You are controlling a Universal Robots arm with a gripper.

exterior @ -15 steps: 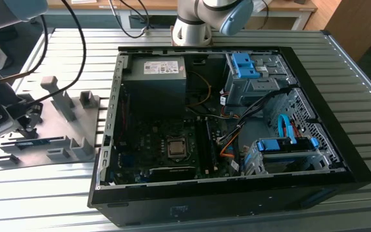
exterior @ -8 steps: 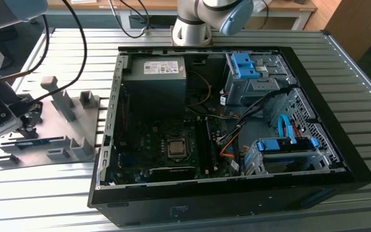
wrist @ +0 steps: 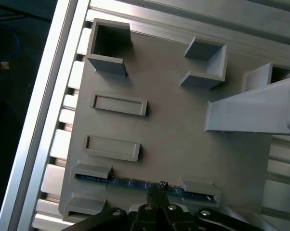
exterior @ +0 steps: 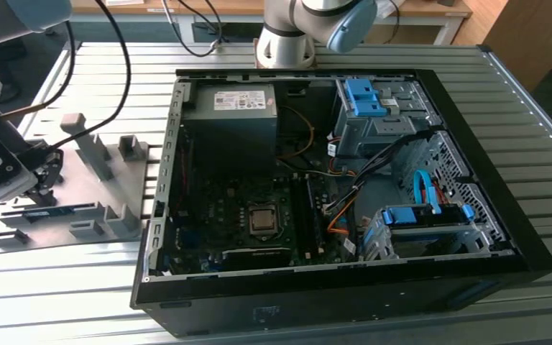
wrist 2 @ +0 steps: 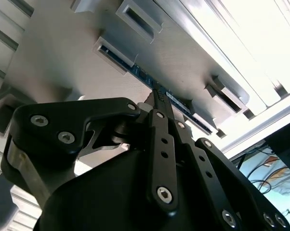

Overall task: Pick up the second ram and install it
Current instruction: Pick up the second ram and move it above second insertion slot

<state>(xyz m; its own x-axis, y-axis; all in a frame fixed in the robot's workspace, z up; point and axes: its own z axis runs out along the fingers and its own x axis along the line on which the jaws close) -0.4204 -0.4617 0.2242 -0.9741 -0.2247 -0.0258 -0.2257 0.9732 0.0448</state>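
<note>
Grey moulded plastic forms the tray, which is seen at the exterior view's left, on the slatted table beside the open computer case. The second ram is held on edge in the tray's slotted blocks, well apart from the case, with its long axis running roughly across the view. The gripper is positioned directly above the board, near its middle.

In the second wrist view, the gripper is shown with its fingers drawn narrow at the upper edge of the second ram. The board's long axis is crossed by the fingers at roughly a right angle. The grip is judged to be closed on nothing.

In the first wrist view, the second ram is seen end to end between two tray blocks, and the gripper is set at about its mid-length. The board is not yet lifted from the tray.
</note>
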